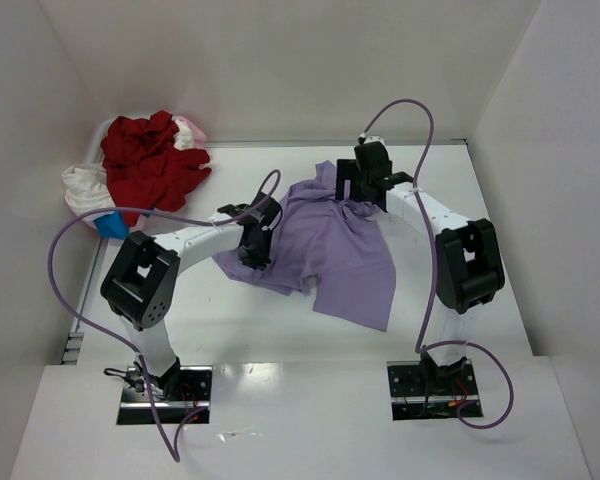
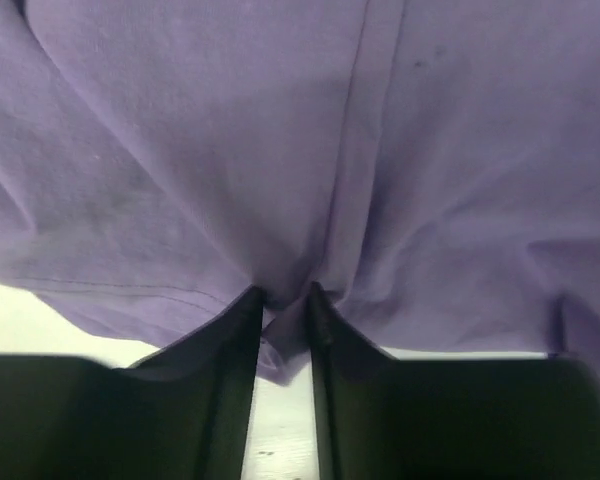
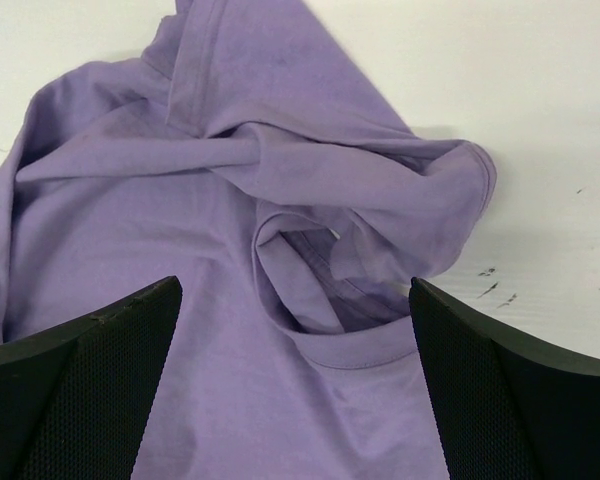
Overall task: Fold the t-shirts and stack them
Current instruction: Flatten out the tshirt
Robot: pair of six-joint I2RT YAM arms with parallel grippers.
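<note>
White worktop (image 1: pixel 230 330); limp, light lavender t-shirt (image 1: pixel 345 250); left claw (image 2: pixel 285 295) clamped on its left edge; right claw (image 3: pixel 295 290) wide; grip by hems.

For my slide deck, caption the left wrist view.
Left hand pinching a fold of the lavender t-shirt over the white table.

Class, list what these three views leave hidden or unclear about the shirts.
Top view: white t-shirt and pink t-shirt mostly buried under the red t-shirt.
Top view: blue item beside that pile, too small to identify.
Left wrist view: lavender t-shirt fills most of the frame, all but its lower edge cut off.
</note>
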